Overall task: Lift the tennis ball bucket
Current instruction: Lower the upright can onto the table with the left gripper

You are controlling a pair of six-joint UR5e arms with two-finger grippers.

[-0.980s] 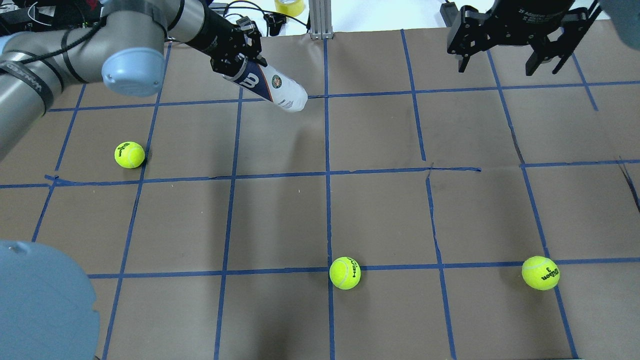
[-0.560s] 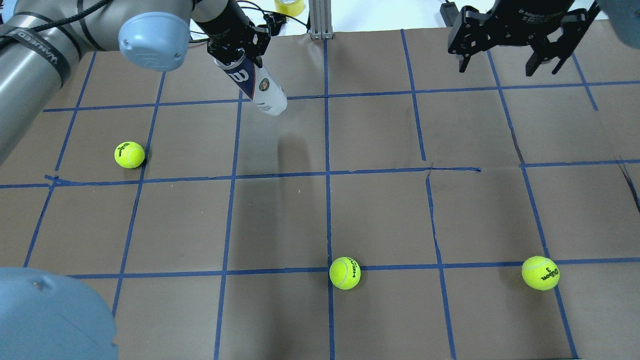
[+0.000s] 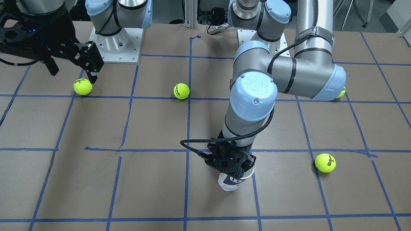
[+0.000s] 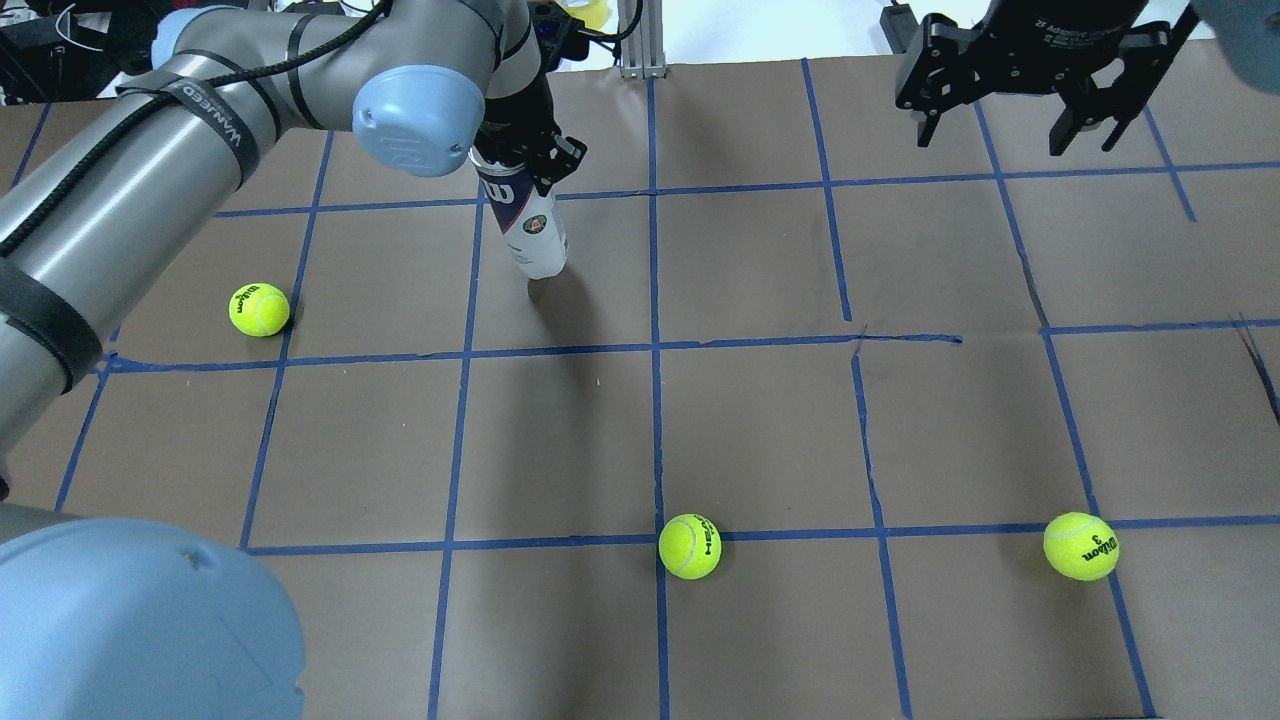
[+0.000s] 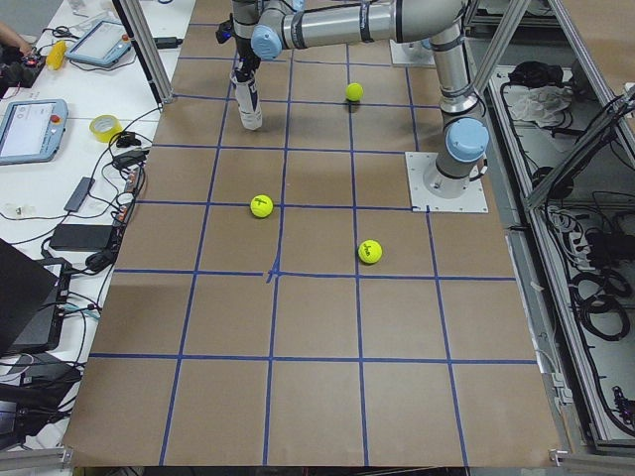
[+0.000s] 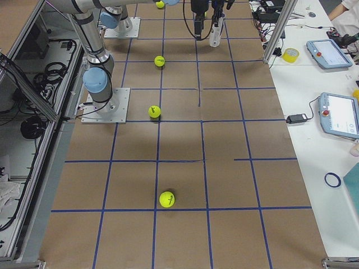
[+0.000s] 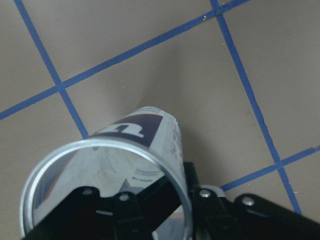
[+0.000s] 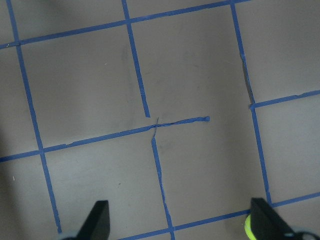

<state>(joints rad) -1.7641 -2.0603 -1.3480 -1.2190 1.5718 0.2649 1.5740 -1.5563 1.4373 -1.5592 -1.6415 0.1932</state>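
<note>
Clear plastic tennis ball bucket, slim, with a white and navy label and a metallic rim, is held nearly upright at the overhead view's upper left-centre. Its top is clamped in the left hand. The right hand hangs wide open and empty at upper right. Five yellow-green tennis balls lie well apart from the bucket on the brown-paper counter.

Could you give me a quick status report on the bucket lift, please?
Left gripper shut on tennis ball bucket, near upright. Right gripper open, empty. No obstruction visible.
</note>
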